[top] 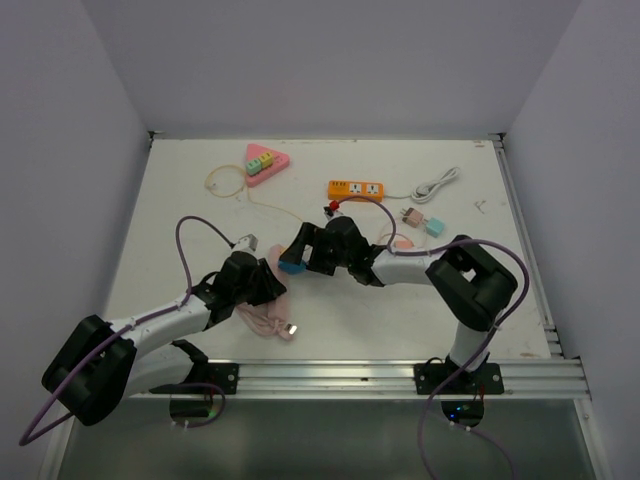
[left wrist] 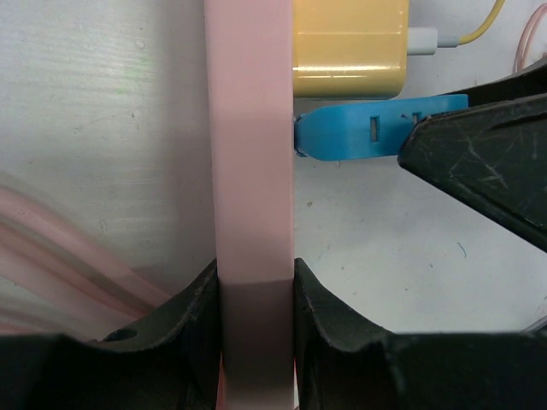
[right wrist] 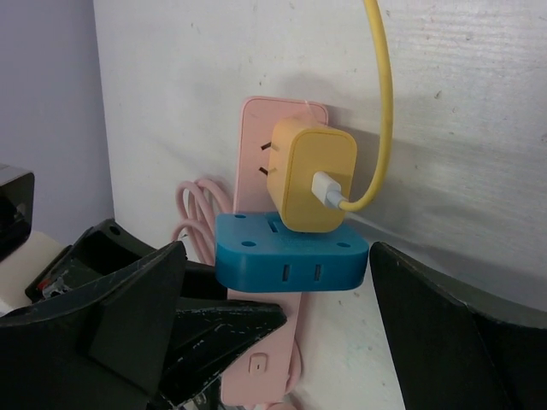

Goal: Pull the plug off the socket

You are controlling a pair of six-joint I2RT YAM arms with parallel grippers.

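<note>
A pink power strip (right wrist: 278,128) lies on the white table. A blue adapter plug (right wrist: 291,256) and a yellow charger plug (right wrist: 312,175) with a yellow cable sit in it. The charger's two metal prongs show. My left gripper (left wrist: 254,295) is shut on the strip (left wrist: 249,128), one jaw on each long side. My right gripper (right wrist: 278,256) is open, a finger (right wrist: 128,316) on each side of the blue adapter (left wrist: 350,137). In the top view both grippers meet mid-table, left (top: 268,285) and right (top: 300,255), at the adapter (top: 291,266).
The strip's pink cable (top: 265,322) is coiled near the left gripper. Further back are an orange power strip (top: 356,188), a pink triangular socket (top: 265,162), a white cable (top: 437,185) and two small adapters (top: 424,222). A yellow cable (top: 270,207) loops across the table.
</note>
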